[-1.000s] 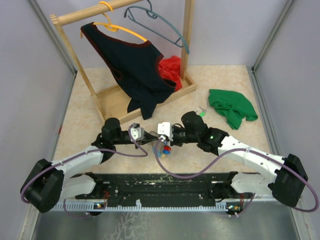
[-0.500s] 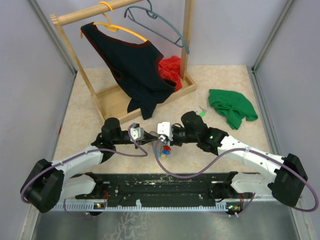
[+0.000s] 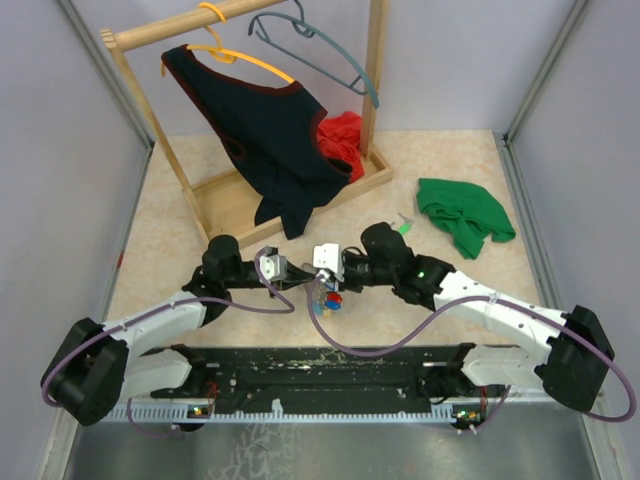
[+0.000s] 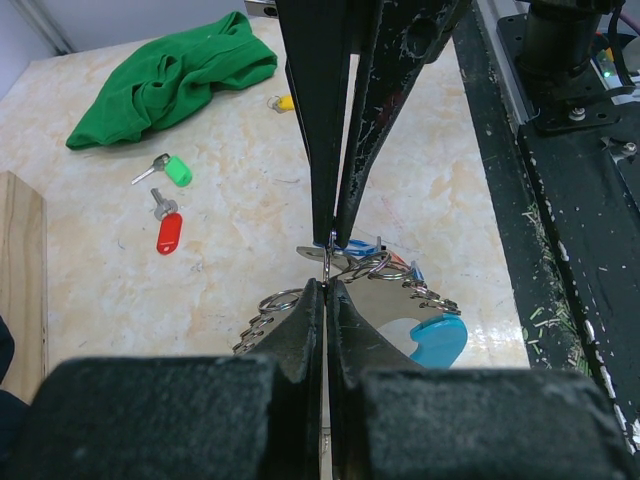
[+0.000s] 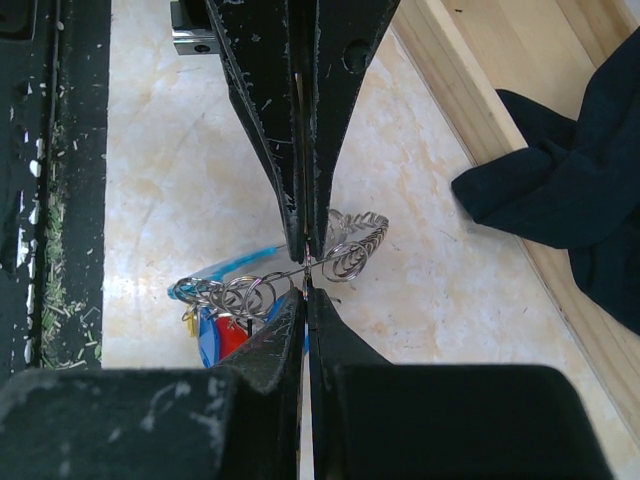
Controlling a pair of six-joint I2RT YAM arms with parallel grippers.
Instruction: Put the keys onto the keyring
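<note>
The keyring (image 5: pixel 345 258) is being held at the worktop's (image 5: pixel 150 200) near middle, between both arms. The left fingers (image 4: pixel 303 325) and right fingers (image 5: pixel 283 335) are pinching its wire coil shut-tight from opposite sides, apparently to part it. A green key (image 4: pixel 178 171) and red key (image 4: pixel 168 233) are lying loose near a green cloth (image 4: pixel 170 75). A wooden rack (image 3: pixel 250 190) is standing behind.

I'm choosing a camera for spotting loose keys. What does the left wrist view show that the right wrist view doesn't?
Only the left wrist: a crumpled green cloth and three loose silver keys: green-capped key, red-capped key, yellow-capped key. Both: a dark navy garment, the light wooden rack base, and left gripper and right gripper shut tip to tip on the silver wire keyring with its light-blue band.
</note>
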